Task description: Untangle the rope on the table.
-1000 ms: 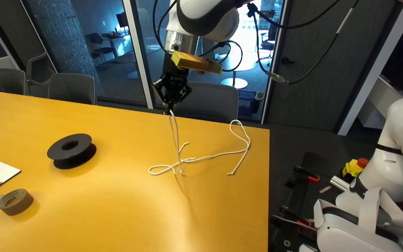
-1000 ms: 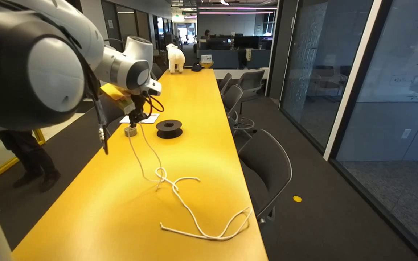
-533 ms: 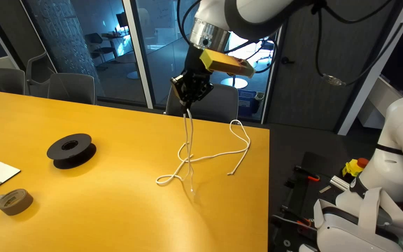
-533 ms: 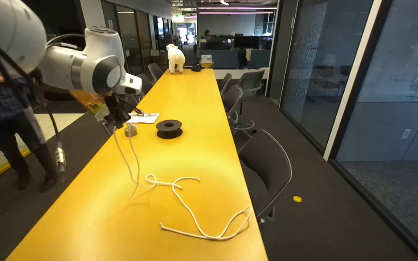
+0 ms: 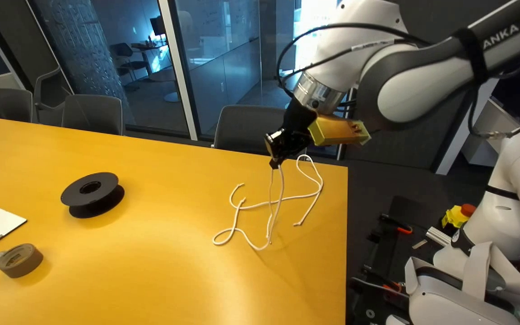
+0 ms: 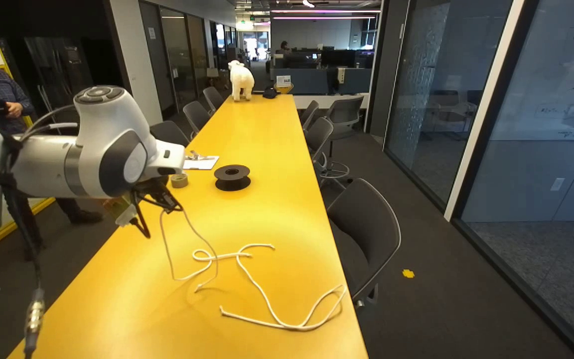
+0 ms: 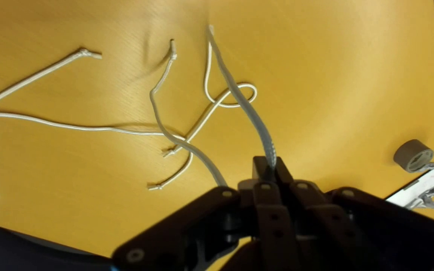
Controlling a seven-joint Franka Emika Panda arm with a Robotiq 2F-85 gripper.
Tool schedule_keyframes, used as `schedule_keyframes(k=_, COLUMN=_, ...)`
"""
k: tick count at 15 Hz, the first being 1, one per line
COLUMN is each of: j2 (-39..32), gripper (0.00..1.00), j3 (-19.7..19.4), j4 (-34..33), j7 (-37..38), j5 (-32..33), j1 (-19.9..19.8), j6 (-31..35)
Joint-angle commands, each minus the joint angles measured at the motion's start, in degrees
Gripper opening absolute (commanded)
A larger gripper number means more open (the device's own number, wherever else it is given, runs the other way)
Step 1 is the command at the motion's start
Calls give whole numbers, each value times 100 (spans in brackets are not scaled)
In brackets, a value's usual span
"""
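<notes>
We see the Panda arm (image 5: pixel 404 92) bent over one end of the table (image 5: pixel 151 280), its gripper (image 5: pixel 275 165) tilted downward, fingers pinched together on the white rope (image 7: pixel 253 114). Two strands droop from the grip; the rest loops and crosses on the table. We count four ends. Farther along the table sit a black spool (image 5: pixel 99 196), a brown tape roll (image 5: pixel 23 265) and a white board (image 5: pixel 5 223).

The rope (image 5: pixel 281 198) is white, the table (image 5: pixel 151 253) yellow-orange.

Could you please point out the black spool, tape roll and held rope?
Black spool (image 5: pixel 90 199): an exterior view, upper flange.
Tape roll (image 5: pixel 25 266): an exterior view, outer side.
Held rope (image 7: pixel 253 114): wrist view, hanging strand.
</notes>
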State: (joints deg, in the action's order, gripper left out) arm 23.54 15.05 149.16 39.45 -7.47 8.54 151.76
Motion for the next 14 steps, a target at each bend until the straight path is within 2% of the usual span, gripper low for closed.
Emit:
schedule_keyframes(k=1, j2=523, gripper=4, j3=262, j4=1040, j7=240, j5=206, j1=-331, j6=893)
schedule_keyframes(k=2, j2=531, gripper=4, j3=235, j4=1250, j7=152, j5=126, j1=-328, j6=1023)
schedule_keyframes(k=3, j2=164, gripper=4, j3=305, j4=874, j7=182, j5=208, j1=-493, j6=944)
schedule_keyframes(k=6, j2=-8, gripper=4, j3=16, j4=977, j7=-185, j5=-46, j1=-321, j6=743)
schedule_keyframes(k=10, j2=-323, gripper=4, j3=-571, j4=973, j7=-930, j5=-628, j1=-23, j6=-42)
schedule_keyframes(k=12, j2=-530, gripper=4, j3=-777, j4=914, j7=-1339, j5=-861, j1=-62, j6=-472)
schedule_keyframes(k=14, j2=-742, gripper=4, j3=-882, j4=877, j7=-1626, j5=-884, j1=-197, j6=-608)
